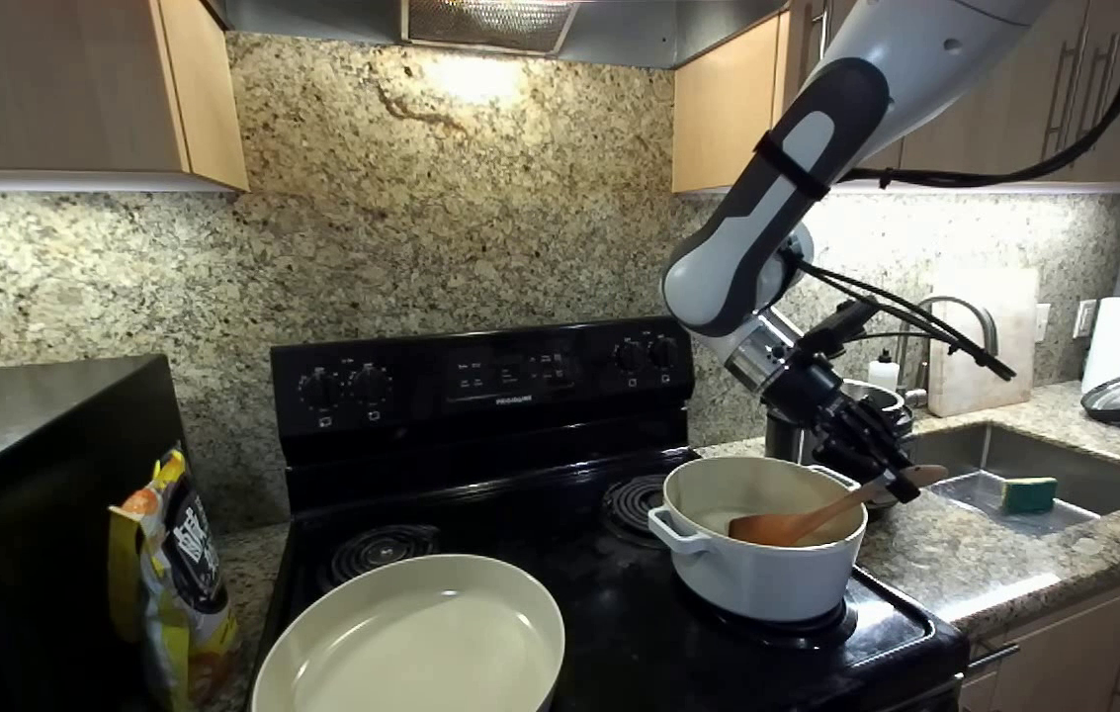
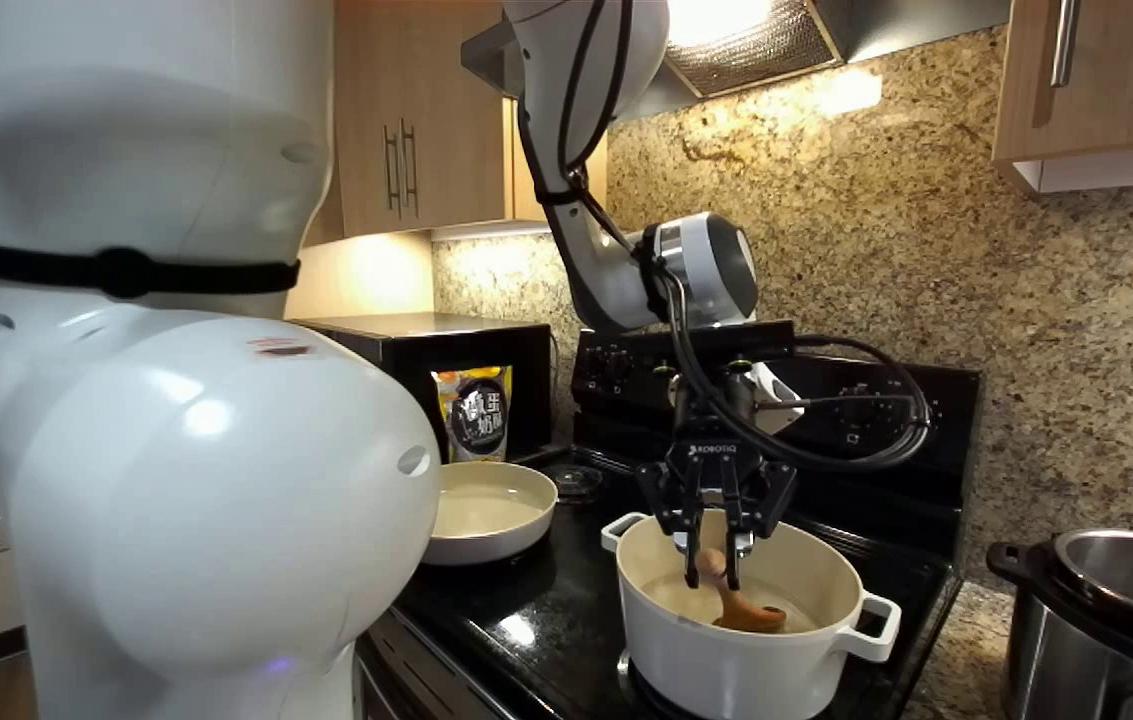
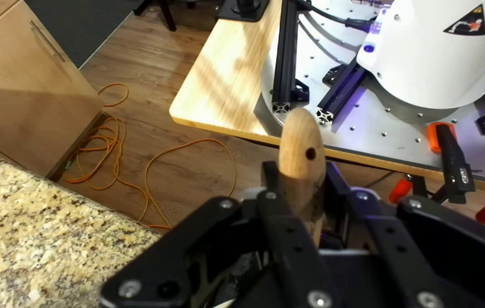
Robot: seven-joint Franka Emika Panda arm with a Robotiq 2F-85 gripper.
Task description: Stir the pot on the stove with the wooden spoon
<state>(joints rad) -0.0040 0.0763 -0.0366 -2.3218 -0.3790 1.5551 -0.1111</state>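
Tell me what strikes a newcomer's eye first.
Likely the robot arm stretched over the stove, its pincer gripping a wooden spoon that dips into the white pot. Next, perhaps the wide pale dish on the same stove, or the colourful bag alongside the stove.

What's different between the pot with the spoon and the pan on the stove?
The pot has taller walls; the pan is shallow. The pot shows side handles; the pan shows none where visible. The pot stands nearer the sink, the pan nearer the snack bag. Both look pale and round.
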